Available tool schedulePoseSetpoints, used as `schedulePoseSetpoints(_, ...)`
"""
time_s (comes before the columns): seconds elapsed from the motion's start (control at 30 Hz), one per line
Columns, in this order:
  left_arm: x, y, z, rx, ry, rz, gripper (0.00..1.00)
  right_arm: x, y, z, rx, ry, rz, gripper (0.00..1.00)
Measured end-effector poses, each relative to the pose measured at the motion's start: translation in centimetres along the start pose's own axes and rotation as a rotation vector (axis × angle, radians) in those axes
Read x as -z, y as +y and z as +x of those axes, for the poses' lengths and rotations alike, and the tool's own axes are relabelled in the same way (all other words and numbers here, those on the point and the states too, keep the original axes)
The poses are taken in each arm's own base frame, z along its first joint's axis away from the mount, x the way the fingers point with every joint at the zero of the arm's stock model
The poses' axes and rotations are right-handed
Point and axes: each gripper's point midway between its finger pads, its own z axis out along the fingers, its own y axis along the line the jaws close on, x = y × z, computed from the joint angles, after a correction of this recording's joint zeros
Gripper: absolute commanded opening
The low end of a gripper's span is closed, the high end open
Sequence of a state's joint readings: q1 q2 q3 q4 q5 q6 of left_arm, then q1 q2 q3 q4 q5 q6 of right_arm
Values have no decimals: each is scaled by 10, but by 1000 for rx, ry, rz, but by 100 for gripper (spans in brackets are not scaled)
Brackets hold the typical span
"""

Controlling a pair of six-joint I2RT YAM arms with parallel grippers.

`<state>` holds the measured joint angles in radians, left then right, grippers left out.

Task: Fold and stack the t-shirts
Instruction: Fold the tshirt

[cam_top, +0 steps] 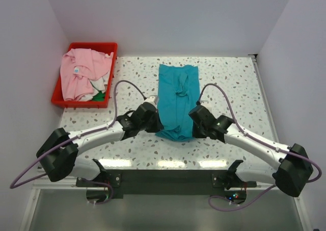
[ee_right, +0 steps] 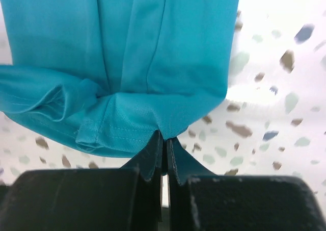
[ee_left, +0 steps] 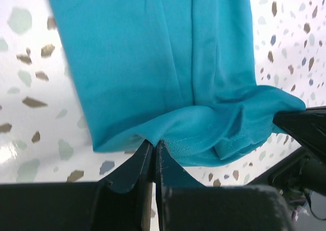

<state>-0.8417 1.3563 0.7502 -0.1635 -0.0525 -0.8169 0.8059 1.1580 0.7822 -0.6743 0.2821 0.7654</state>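
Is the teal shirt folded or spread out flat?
Partly folded: the teal shirt lies as a narrow strip, sides folded in, near hem pinched by left gripper and right gripper.

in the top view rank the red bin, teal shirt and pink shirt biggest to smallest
1. red bin and teal t-shirt: about the same spread in this view, too close to rank.
2. pink t-shirt: bunched up in the bin, clearly the smallest.
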Motion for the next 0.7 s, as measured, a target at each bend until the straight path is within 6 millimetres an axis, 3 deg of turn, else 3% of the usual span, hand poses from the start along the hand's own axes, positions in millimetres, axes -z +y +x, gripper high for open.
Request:
schedulePoseSetpoints(0.27, -26, -6, -43, 17, -49, -26, 0, -21, -9, -70, -55, -102, 84, 0)
schedulePoseSetpoints(0.7, -65, 0, -106, 70, -118, -73, 0, -72, -9, -149, -118, -168, 110, 0)
